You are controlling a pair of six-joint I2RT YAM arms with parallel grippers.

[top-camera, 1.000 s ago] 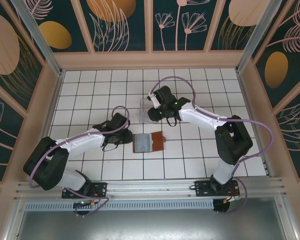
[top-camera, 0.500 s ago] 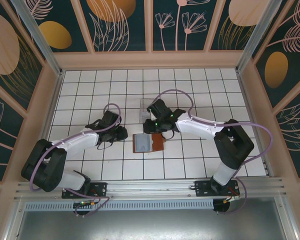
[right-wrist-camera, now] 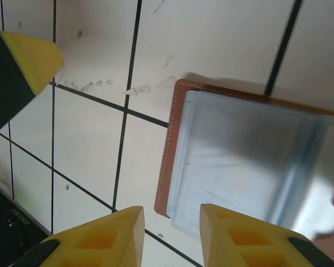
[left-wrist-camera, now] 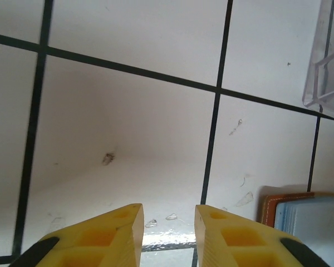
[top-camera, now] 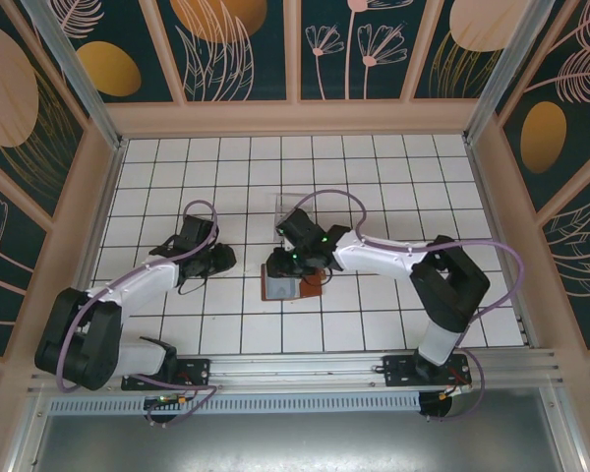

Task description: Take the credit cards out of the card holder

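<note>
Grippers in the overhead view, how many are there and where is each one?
2. The left gripper sits left of the card holder; the right gripper hangs over its left edge.

Probably a lab test cell: aluminium frame [top-camera: 295,366], tiled floor [top-camera: 226,167], printed walls [top-camera: 226,49].

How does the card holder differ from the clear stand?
The card holder is brown leather with a grey-blue inside; the stand is see-through plastic. The holder lies open and flat, with the right gripper over its edge; the stand sits farther back, apart from it. Both rest on the tiled table.
</note>
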